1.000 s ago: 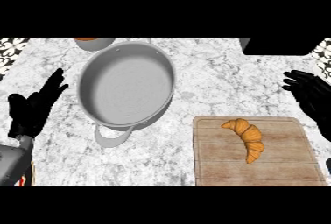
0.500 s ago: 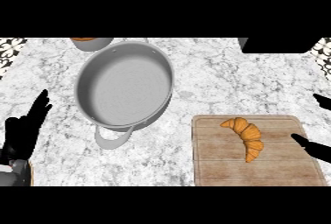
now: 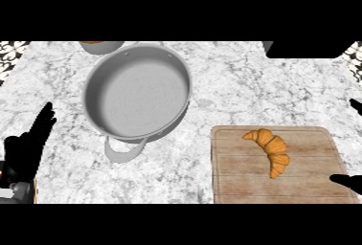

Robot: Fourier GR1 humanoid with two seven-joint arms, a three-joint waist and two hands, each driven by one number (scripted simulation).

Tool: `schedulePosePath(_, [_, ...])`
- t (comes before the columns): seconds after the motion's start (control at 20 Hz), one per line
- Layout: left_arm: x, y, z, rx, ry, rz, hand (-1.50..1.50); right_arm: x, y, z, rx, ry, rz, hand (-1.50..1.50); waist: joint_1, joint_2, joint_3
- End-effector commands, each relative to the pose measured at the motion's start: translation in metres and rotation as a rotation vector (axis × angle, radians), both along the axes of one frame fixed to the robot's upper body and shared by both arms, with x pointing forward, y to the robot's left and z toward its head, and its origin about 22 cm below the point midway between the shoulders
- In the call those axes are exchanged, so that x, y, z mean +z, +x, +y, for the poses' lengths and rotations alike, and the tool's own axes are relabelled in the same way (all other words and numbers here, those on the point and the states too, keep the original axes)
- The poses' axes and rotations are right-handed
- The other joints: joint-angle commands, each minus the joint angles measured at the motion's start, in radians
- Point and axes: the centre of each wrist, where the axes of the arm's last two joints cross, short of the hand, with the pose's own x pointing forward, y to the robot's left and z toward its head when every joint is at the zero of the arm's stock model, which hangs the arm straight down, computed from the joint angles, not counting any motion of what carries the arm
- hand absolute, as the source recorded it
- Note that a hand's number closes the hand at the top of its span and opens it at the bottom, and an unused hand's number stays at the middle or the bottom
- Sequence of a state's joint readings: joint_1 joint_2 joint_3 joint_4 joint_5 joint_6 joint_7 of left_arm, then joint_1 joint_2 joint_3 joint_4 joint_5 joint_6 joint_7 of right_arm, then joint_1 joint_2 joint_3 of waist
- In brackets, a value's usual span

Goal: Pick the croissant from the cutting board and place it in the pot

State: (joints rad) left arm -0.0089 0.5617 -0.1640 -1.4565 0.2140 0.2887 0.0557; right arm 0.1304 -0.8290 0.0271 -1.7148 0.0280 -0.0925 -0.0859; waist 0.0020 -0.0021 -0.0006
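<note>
head view: the croissant (image 3: 269,149) lies on the cutting board (image 3: 233,178) at lower right, untouched. the grey pot (image 3: 136,93) sits at upper centre, well apart from the board. the left hand (image 3: 27,146) shows at the left edge, fingers straight and spread upward, holding nothing. of the right hand (image 3: 348,181) only black tips show at the right edge, over the board's lower right corner; i cannot tell whether it is spread or curled.

A grey bowl (image 3: 100,45) sits at the marble counter's (image 3: 240,91) far edge.
</note>
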Motion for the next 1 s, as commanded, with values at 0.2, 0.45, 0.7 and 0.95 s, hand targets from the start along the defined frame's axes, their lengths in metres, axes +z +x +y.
schedulePosePath(0.2, [-0.004, 0.002, -0.018, -0.024, 0.008, 0.002, 0.0, 0.049, 0.033, 0.043, 0.085, -0.219, 0.27, -1.5, 0.028, 0.009, -0.002])
schedulePosePath(0.45, [0.013, 0.01, -0.013, -0.023, 0.014, -0.012, 0.0, 0.052, 0.045, 0.059, 0.118, -0.39, 0.523, -1.5, 0.037, 0.009, -0.001])
schedulePosePath(0.7, [0.009, 0.003, 0.001, -0.008, 0.011, -0.003, 0.0, 0.057, 0.057, 0.111, 0.177, -0.441, 0.664, -1.5, 0.03, 0.006, -0.001])
schedulePosePath(0.95, [0.016, -0.016, -0.012, 0.0, 0.003, -0.009, 0.0, 0.043, 0.07, 0.128, 0.201, -0.441, 0.723, -1.5, 0.012, 0.001, 0.001])
